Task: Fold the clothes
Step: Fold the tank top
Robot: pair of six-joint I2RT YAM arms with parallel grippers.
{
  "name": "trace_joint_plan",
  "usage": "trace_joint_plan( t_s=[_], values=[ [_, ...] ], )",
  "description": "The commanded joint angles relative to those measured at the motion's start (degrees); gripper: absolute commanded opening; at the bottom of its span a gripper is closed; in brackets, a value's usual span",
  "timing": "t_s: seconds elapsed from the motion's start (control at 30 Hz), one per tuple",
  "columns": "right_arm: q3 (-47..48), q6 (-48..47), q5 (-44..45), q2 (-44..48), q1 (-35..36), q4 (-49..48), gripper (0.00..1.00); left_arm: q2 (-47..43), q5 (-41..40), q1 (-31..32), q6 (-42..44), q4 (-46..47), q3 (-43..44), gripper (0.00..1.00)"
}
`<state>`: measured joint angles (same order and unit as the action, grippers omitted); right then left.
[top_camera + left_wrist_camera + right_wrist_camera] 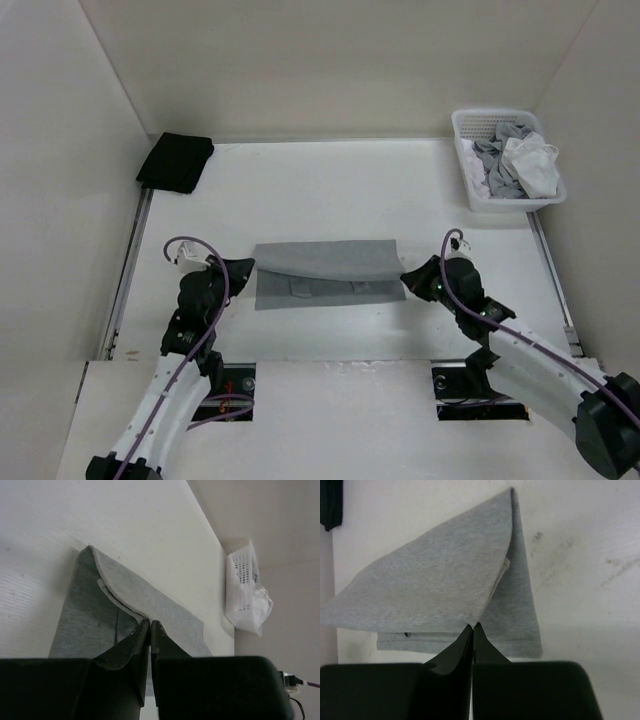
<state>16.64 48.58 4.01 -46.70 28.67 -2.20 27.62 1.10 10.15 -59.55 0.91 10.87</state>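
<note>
Left gripper (248, 268) and right gripper (406, 279) are pinched shut on the grey shirt (325, 262), each at one end of its raised upper layer, mid-table (330, 190) between the arms. Light, limp fabric will likely sag between the pinches, so the corners seem the soundest hold. The folding room lies farther back; the laundry basket (468, 190) and black cloth (175, 160) sit well apart.

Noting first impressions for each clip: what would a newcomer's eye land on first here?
The grey shirt mid-table, its top layer raised in a half-made fold, with the left tool and right tool pinched shut on its two ends. Next, the white basket of crumpled clothes at the far right corner and the black cloth at the far left.
</note>
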Motion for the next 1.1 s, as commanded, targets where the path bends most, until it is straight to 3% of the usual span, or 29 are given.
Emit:
trace_joint_plan(
  t_s=[0.0, 0.13, 0.3, 0.43, 0.53, 0.63, 0.8, 0.87, 1.07],
  values=[
    [-2.7, 6.7, 3.3, 0.1, 1.3, 3.3, 0.00, -2.7, 0.2, 1.6, 0.6, -6.2, -3.6, 0.04],
    [-4.8, 10.7, 3.2, -2.3, 1.9, 3.5, 0.00, -4.4, 0.0, 3.2, -1.0, -8.8, -6.6, 0.04],
    [-5.7, 13.5, 5.5, 3.8, 5.4, 7.4, 0.03, -12.0, -1.9, 3.4, -1.0, -16.0, -6.3, 0.08],
    [-5.1, 13.0, 7.1, 4.2, 6.0, 7.6, 0.34, -12.5, -4.3, 3.2, 1.2, -17.4, -3.0, 0.30],
    [-3.4, 8.2, 7.1, 2.8, 5.0, 5.4, 0.49, -10.2, -6.5, 4.3, 3.1, -15.3, 0.2, 0.31],
    [-1.6, 4.8, 5.1, -1.5, 1.4, 2.3, 0.57, -3.8, -7.3, 7.8, 2.7, -8.8, 1.7, 0.29],
    [-0.5, 2.6, 0.1, -8.0, -5.1, -1.6, 0.58, 10.7, -10.7, 17.6, 2.3, 4.3, 3.6, 0.28],
    [-0.4, 2.6, -1.5, -9.4, -5.9, -2.5, 0.53, 13.8, -12.6, 20.5, 2.8, 7.3, 4.7, 0.28],
    [-1.5, 4.8, -9.0, -13.9, -6.8, -8.6, 0.37, 16.3, -13.4, 21.4, 3.7, 11.1, 5.7, 0.28]
  ],
)
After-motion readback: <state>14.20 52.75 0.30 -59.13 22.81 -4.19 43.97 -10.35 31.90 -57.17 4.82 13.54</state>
